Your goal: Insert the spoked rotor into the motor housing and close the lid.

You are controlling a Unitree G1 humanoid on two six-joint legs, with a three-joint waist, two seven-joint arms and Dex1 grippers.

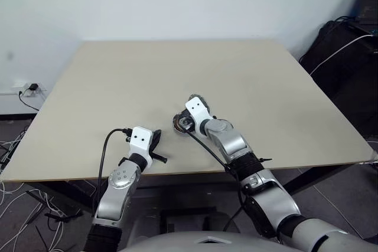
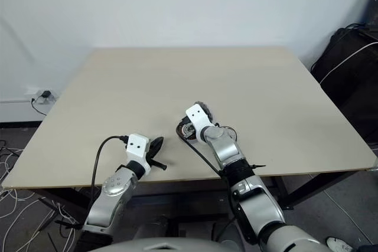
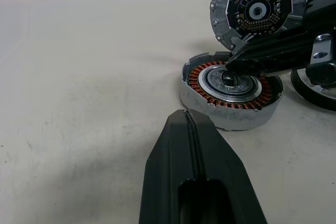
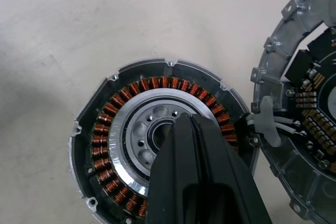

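Resting on the table [image 1: 88, 87] well to the left of the motor housing [image 3: 229, 94], the left gripper [image 3: 189, 124] has its two black fingers pressed flat together. It holds nothing. It looks like it is just waiting there, out of the way, with its tip aimed toward the housing.

Next comes the motor housing itself. It is a small round metal cup that sits flat on the table with its open side up. You can see the ring of copper-brown coils [image 4: 105, 129] going around a shiny silver middle. Sitting open like this, it is ready for a part to go in.

Right over the housing is the right gripper [image 4: 185, 124]. Its fingers are squeezed together too, with nothing between them. The tip points down at the hole in the silver middle of the housing. I think it is poking or pressing there, maybe to seat a part, but I cannot tell if it is touching.

I cannot pick out the spoked rotor for sure; it may be the silver part already in the middle.

Just to the right of the housing is the lid [image 3: 258, 9]. It stands tipped up, showing its dark inside face, joined by a small hinge-like piece. It is open, so closing it is not yet done.
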